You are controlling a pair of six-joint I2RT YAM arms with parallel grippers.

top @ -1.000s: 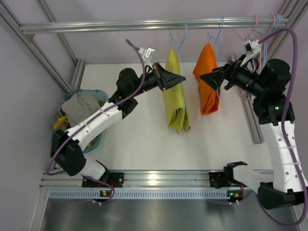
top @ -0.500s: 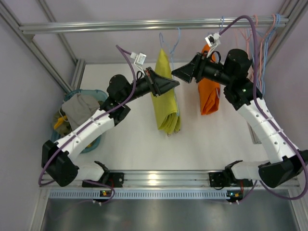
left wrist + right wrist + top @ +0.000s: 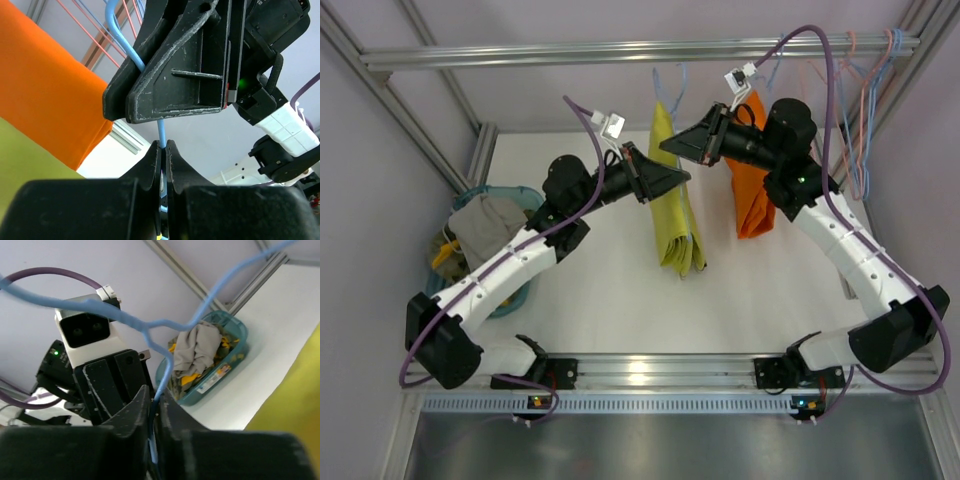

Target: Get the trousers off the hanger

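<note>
Hanging, item one: mustard yellow-green trousers (image 3: pixel 678 215), draped over a blue hanger (image 3: pixel 161 132) below the top rail (image 3: pixel 640 50), between the two grippers.
Hanging, item two: orange trousers (image 3: pixel 752 195) on a separate hanger, just right of item one and partly behind the right arm; nothing touches them.
Grip, left: the left gripper (image 3: pixel 680 180) has its fingers (image 3: pixel 150 165) pinched together on the blue hanger's wire.
Grip, right: the right gripper (image 3: pixel 668 146) is clamped on the same wire just above, its black body almost touching the left one.
Hook: whether it sits on the rail cannot be told.
Basket (image 3: pixel 525 195): teal, at the table's left side, holding grey and yellow cloth.
Spare hangers (image 3: pixel 865 100): pink and blue, bunched at the rail's right end.
Done so far: by the look of it, only the hold on the hanger; no cloth is gripped.
Left to do: both pairs remain to be slid off, the yellow-green first.
Change, right arm: a second ago it stood by the orange pair with its jaws wide; it has since swung across and closed.
Change, left arm: grip unchanged; hanger and yellow-green pair drawn slightly leftward.
</note>
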